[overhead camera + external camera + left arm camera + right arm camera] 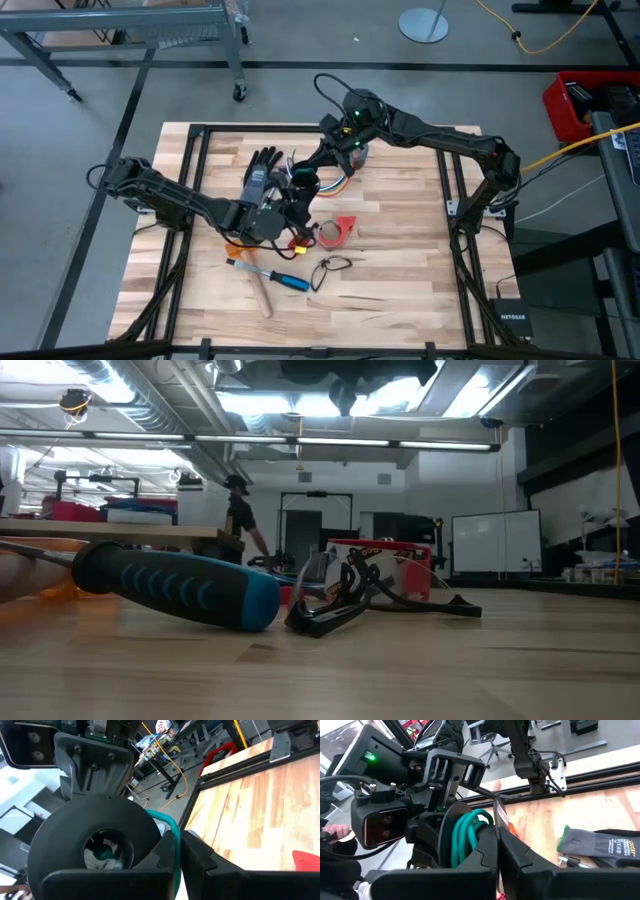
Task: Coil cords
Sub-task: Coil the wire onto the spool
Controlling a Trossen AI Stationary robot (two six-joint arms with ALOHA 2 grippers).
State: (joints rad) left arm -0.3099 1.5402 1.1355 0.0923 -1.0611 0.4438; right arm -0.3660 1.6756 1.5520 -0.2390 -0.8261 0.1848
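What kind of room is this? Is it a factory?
More likely a robotics lab or workshop. Two robot arms work over a wooden table strewn with tools like a screwdriver and glove, and the low view shows ceiling ducts, whiteboards and a person far behind.

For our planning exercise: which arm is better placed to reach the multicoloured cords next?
Either, likely: the right gripper sits beside the cords under its arm; the left gripper is about as close.

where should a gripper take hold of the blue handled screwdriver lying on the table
Take the screwdriver by its thick blue and black handle, coming straight down from above with the fingers across its width. It lies tilted, its shaft propped on the hammer's handle, so a side approach would probably just push it, and the thin shaft gives little to pinch.
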